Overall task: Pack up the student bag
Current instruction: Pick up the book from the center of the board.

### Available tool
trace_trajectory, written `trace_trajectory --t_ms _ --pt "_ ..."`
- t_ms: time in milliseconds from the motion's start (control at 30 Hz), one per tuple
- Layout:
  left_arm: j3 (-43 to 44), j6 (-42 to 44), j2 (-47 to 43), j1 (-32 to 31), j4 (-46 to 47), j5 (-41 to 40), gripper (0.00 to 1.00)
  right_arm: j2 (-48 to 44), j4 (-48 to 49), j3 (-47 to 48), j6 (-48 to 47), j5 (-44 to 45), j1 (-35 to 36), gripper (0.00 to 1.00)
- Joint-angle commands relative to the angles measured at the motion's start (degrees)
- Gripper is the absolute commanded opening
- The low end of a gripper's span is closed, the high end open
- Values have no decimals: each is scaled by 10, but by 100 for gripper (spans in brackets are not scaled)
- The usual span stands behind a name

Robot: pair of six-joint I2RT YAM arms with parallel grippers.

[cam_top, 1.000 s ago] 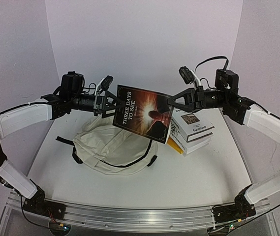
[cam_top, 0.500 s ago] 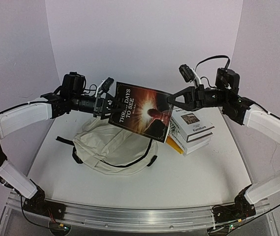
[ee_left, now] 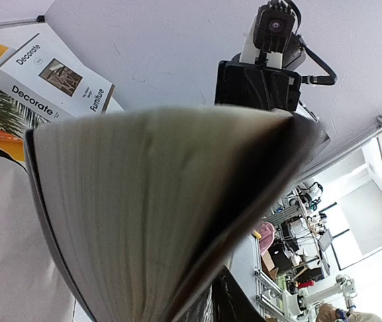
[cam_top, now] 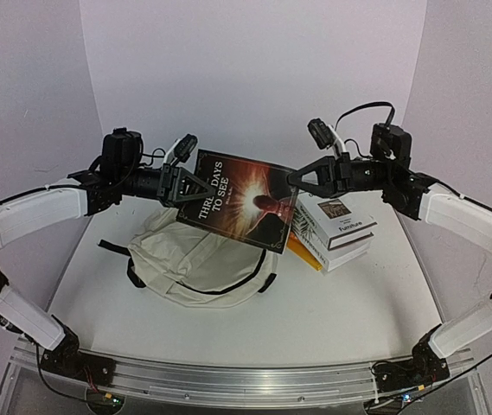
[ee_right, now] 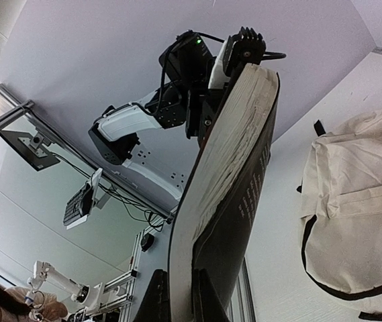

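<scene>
A black book titled "Three Days to See" (cam_top: 246,201) hangs in the air between both arms, above the table. My left gripper (cam_top: 195,186) is shut on its left edge. In the left wrist view the book's page edges (ee_left: 157,201) fill the frame, with one dark finger (ee_left: 237,305) against the cover. My right gripper (cam_top: 296,180) is shut on the book's right edge, and its jaws (ee_right: 180,298) pinch the book (ee_right: 234,174) tightly. The student bag (cam_top: 194,259), cream fabric with black trim, lies slumped on the table below the book, also visible as the bag (ee_right: 362,201) in the right wrist view.
A stack of books (cam_top: 336,226) lies at the back right, a white "Decorate" volume (ee_left: 53,77) on top and an orange one beneath. Lilac walls enclose the table on three sides. A metal rail (cam_top: 246,380) runs along the near edge.
My left gripper stays on the book's left edge. The book has sunk slightly and shifted a little left; the right gripper keeps its hold.
</scene>
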Motion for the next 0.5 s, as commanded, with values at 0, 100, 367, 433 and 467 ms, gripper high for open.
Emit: trace_trajectory --t_ms 0,100,367,433,467 --pt "-23 -20 -46 -2 57 -20 20 14 57 1 -5 22 2 0" --pt "-31 -28 -56 -1 61 -25 6 27 57 0 -7 35 0 4" --pt "-65 -70 -95 1 124 -77 0 39 59 -23 -1 117 -6 89" --pt "-73 -87 -104 1 155 -89 0 36 61 -38 -2 130 -3 98" --pt "-73 -92 -106 2 163 -93 0 36 62 -44 -2 131 0 98"
